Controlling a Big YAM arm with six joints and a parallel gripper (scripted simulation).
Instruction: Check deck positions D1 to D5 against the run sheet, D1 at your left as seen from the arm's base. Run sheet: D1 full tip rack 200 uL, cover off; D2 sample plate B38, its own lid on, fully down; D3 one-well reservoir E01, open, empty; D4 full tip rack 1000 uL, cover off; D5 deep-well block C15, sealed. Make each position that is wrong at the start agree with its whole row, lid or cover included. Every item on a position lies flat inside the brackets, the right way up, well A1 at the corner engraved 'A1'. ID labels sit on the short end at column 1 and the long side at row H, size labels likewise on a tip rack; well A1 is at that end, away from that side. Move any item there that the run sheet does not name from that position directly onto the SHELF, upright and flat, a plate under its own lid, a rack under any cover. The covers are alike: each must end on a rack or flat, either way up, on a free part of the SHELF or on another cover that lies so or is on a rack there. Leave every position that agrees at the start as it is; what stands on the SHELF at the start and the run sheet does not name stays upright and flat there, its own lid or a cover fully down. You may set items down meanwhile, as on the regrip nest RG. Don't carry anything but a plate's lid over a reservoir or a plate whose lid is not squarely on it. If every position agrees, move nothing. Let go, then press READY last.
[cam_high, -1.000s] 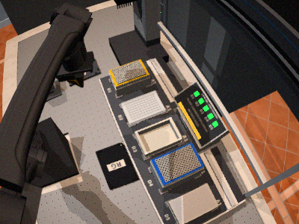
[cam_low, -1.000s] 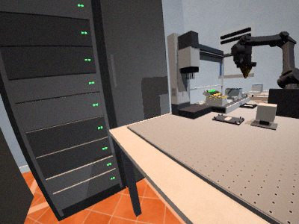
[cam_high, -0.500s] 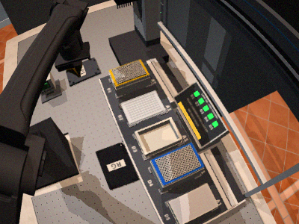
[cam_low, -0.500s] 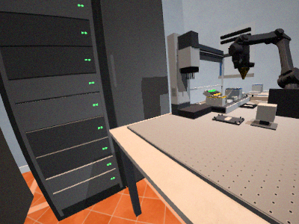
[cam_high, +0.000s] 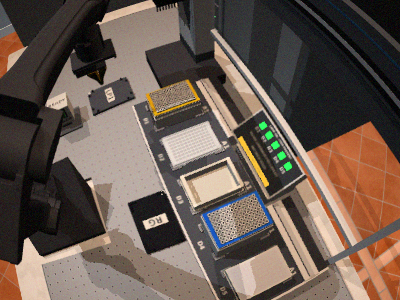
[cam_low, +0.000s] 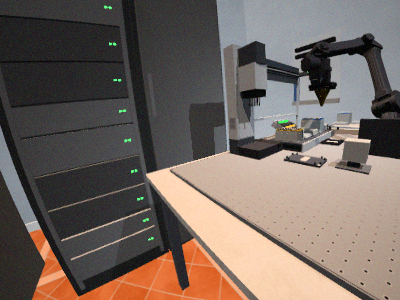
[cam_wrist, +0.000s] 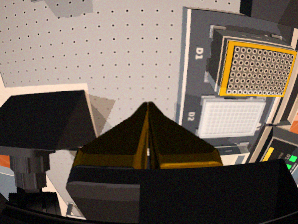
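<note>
My gripper (cam_high: 98, 77) (cam_low: 321, 102) (cam_wrist: 148, 109) is shut and empty, high over the table's back left, between the READY button block (cam_high: 61, 106) (cam_low: 355, 152) and a small dark plate (cam_high: 111, 95) (cam_low: 305, 162). On the deck (cam_high: 152, 135), from far to near, are a yellow-rimmed tip rack (cam_high: 172, 96) (cam_wrist: 257, 70) with no cover, an open white plate (cam_high: 191, 143) (cam_wrist: 232, 117), an open one-well reservoir (cam_high: 212, 183), a blue-rimmed tip rack (cam_high: 237, 219) with no cover, and a sealed block (cam_high: 258, 273).
The black RG nest (cam_high: 156, 221) lies left of the deck. A panel with several green lights (cam_high: 272, 145) stands right of the deck. A tall pipetting unit (cam_low: 247, 95) stands behind the deck's far end. My arm's base block (cam_high: 70, 205) is at the left.
</note>
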